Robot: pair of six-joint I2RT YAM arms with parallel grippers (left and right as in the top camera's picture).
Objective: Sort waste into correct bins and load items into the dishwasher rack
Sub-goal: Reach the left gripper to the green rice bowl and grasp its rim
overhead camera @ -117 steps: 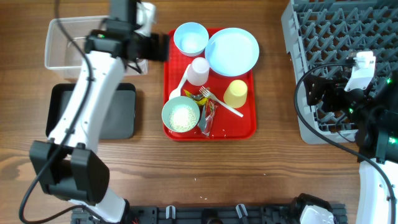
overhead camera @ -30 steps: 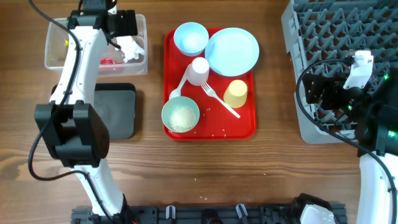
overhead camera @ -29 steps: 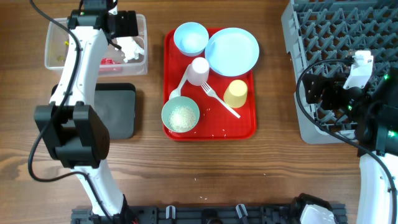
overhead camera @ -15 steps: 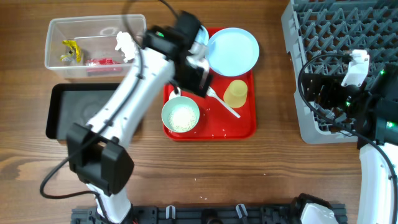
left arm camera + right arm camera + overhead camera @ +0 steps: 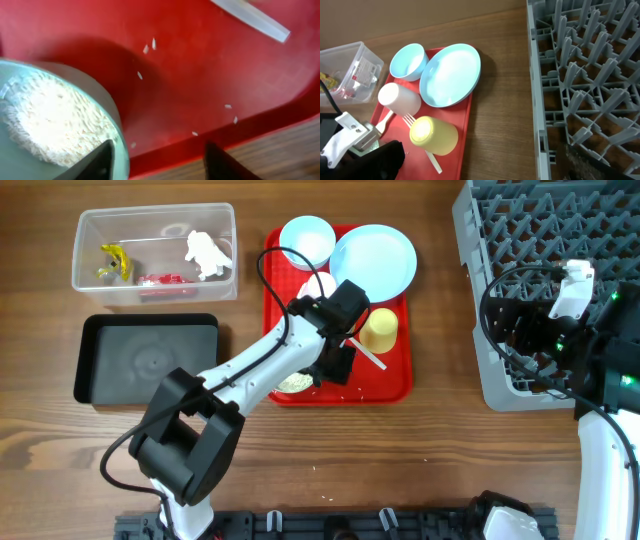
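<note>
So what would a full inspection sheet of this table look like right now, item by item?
Surface: wooden table.
Job's things: rice bowl, empty bowl, plate, pink cup, yellow cup and fork on the red tray; wrappers and paper wad in the clear tub; black tray bare; rack without dishes where visible.
Clutter: stray grains on the red tray.
Grippers: left gripper open, straddling the rice bowl's rim; right gripper open above the rack, holding nothing.
Cables: black cables looping off both arms.
Surroundings: nothing seen.
</note>
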